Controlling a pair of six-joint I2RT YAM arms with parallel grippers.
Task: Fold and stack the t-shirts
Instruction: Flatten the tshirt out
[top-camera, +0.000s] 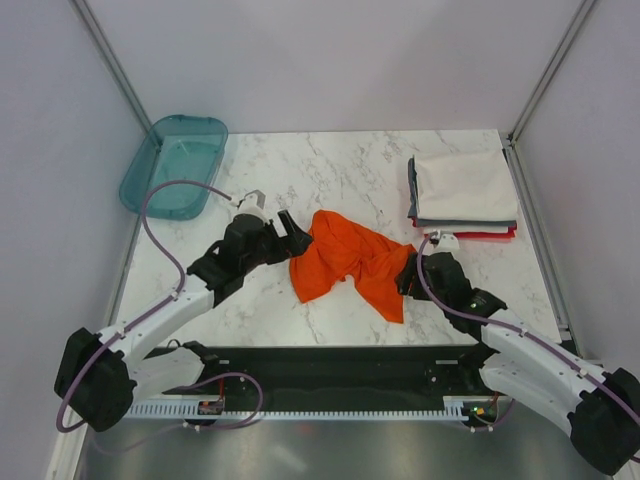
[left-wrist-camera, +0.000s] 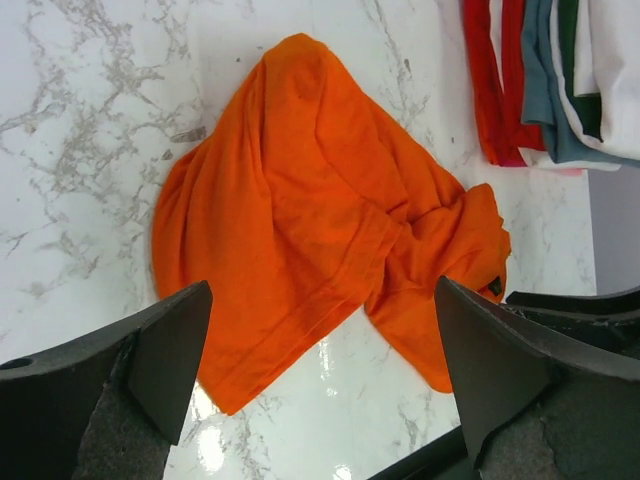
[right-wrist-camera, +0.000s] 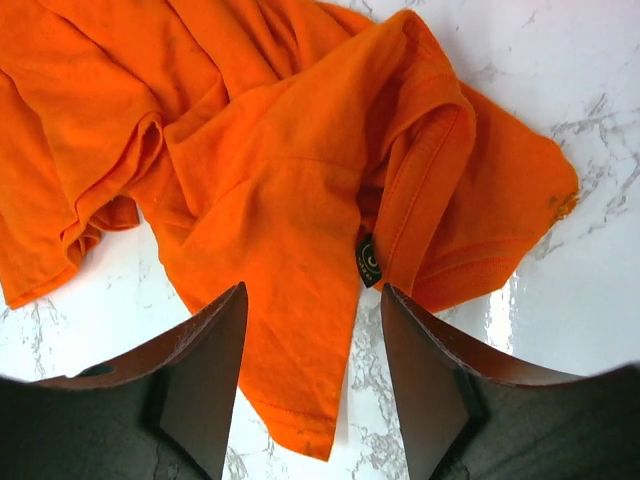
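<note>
A crumpled orange t-shirt (top-camera: 350, 262) lies in the middle of the marble table (top-camera: 330, 170). My left gripper (top-camera: 290, 235) is open at the shirt's left edge, and in the left wrist view its wide jaws (left-wrist-camera: 320, 290) frame the orange cloth (left-wrist-camera: 310, 220) without touching it. My right gripper (top-camera: 410, 275) sits at the shirt's right side. In the right wrist view its jaws (right-wrist-camera: 312, 300) stand apart over a hanging flap of the orange shirt (right-wrist-camera: 290, 200), not pinching it. Folded t-shirts, white on top of grey and red, form a stack (top-camera: 462, 195) at the back right.
A teal translucent tray (top-camera: 175, 165) hangs over the table's back left corner. The folded stack (left-wrist-camera: 560, 80) also shows at the upper right of the left wrist view. Grey walls enclose the table on three sides, and a black rail (top-camera: 340, 370) runs along the near edge.
</note>
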